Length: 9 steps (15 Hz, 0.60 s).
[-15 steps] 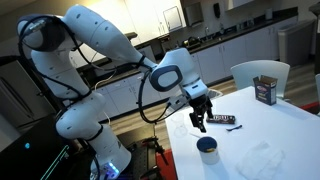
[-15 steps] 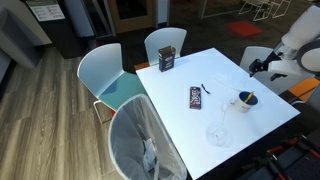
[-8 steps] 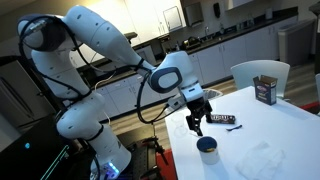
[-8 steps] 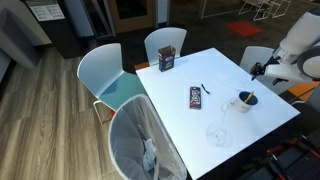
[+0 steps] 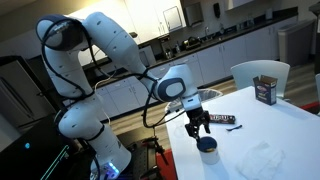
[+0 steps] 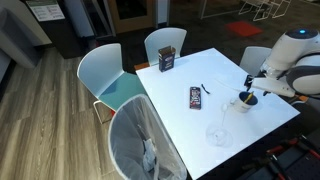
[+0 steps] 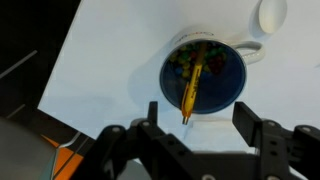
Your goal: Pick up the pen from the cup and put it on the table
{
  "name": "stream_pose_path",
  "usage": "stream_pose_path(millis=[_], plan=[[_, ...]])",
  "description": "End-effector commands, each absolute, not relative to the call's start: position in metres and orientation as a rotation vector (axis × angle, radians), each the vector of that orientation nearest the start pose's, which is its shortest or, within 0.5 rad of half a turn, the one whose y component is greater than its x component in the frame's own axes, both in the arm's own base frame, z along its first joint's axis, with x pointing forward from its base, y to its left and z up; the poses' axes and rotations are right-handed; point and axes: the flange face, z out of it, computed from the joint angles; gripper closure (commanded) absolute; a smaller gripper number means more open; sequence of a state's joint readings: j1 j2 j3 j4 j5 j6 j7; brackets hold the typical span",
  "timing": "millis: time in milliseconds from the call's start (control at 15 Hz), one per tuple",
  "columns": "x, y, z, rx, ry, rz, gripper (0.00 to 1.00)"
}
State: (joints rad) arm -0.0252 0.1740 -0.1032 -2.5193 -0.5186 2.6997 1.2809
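Observation:
The white cup with a dark blue inside stands on the white table, seen from straight above in the wrist view. The yellow-orange pen leans inside it, its tip over the near rim. My gripper is open and empty, its two black fingers spread just below the cup's rim in the picture, close to the pen's tip. In both exterior views the gripper hangs right above the cup near a table edge. The pen shows as a thin stick in an exterior view.
A flat black bar and a small dark thin object lie mid-table. A brown boxy container stands at the far side. A clear glass lies near the front edge. Chairs surround the table.
The arm has swung over and lowered, so the gripper now hangs directly above the cup instead of beside and above it. The pen and cup have not moved.

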Motion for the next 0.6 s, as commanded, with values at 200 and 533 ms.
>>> stream_pose_path(millis=[200,533], plan=[[0.468,-0.044,0.176,-2.931,1.621,-0.376,0.49],[0.465,-0.042,0.158,-2.922,1.678,-0.394,0.47]])
